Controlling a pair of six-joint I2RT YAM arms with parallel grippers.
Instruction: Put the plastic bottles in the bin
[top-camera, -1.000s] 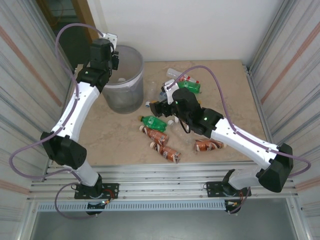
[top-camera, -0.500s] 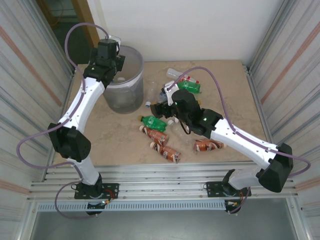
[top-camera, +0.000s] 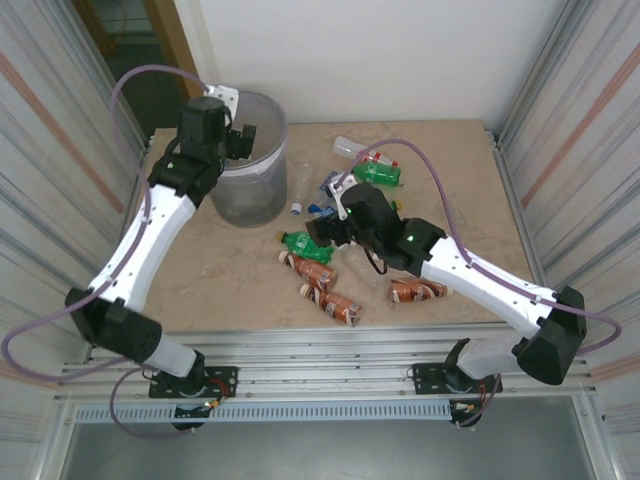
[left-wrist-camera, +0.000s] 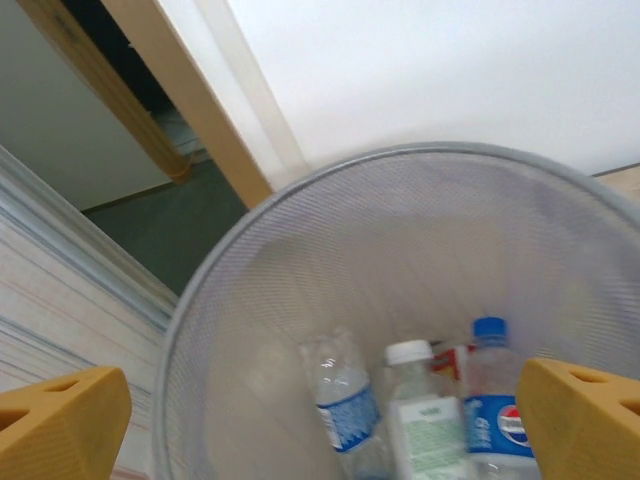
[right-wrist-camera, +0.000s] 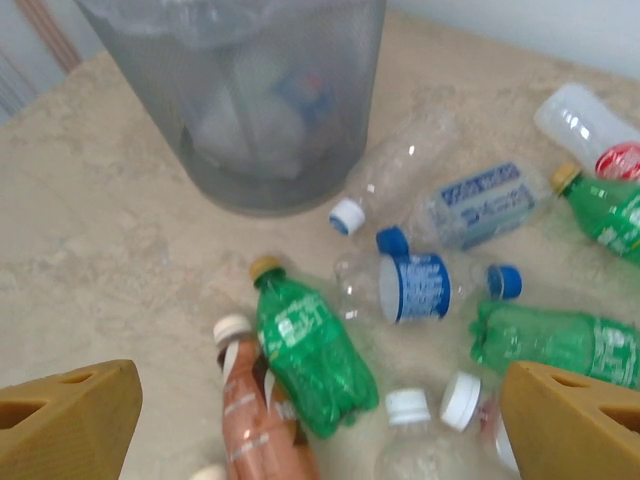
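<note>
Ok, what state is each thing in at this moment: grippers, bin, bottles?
left gripper: open, empty, over the bin.
right gripper: open, empty, above bottles on the table.
bin: upright, partly filled.
bottles in the bin: capped, resting at the bottom.
bottles on the table: lying on their sides, untouched.

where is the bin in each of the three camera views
Top external: the bin stands at the upper left, at the far left end of the table.
Left wrist: the bin is seen from above, across the centre and right, with bottles at its bottom.
Right wrist: the bin is at the top left, and its lower wall shows.
Shared landmark: the white wall behind the bin.
</note>
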